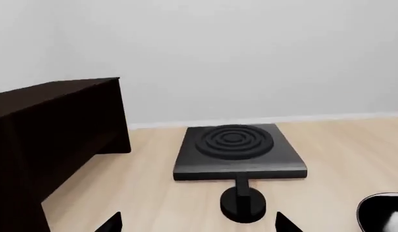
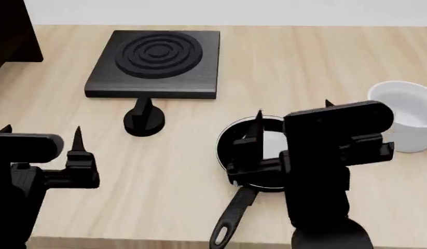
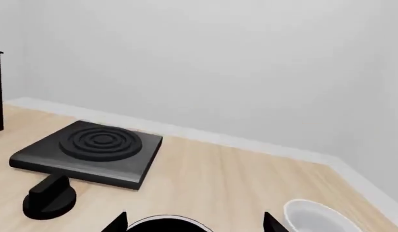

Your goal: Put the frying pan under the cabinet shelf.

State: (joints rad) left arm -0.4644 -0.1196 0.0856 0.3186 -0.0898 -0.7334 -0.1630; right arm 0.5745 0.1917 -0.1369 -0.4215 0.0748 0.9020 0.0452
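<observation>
The frying pan (image 2: 271, 141) sits on the wooden table right of centre, and its long black handle (image 2: 231, 218) points toward the front edge. My right gripper (image 2: 293, 111) hovers open directly over the pan with nothing between its fingers. The right wrist view shows the pan's dark rim (image 3: 163, 223), between the open fingertips of that gripper (image 3: 195, 224). My left gripper (image 2: 41, 130) stands open and empty at the front left, apart from the pan. The dark brown cabinet shelf (image 2: 12, 31) is at the far left corner and looms large in the left wrist view (image 1: 50, 145).
A square black stove plate (image 2: 154, 62) lies at the back centre, with a black knob (image 2: 144, 120) just in front of it. A white bowl (image 2: 407, 122) stands right of the pan. The table's front edge runs close below both arms.
</observation>
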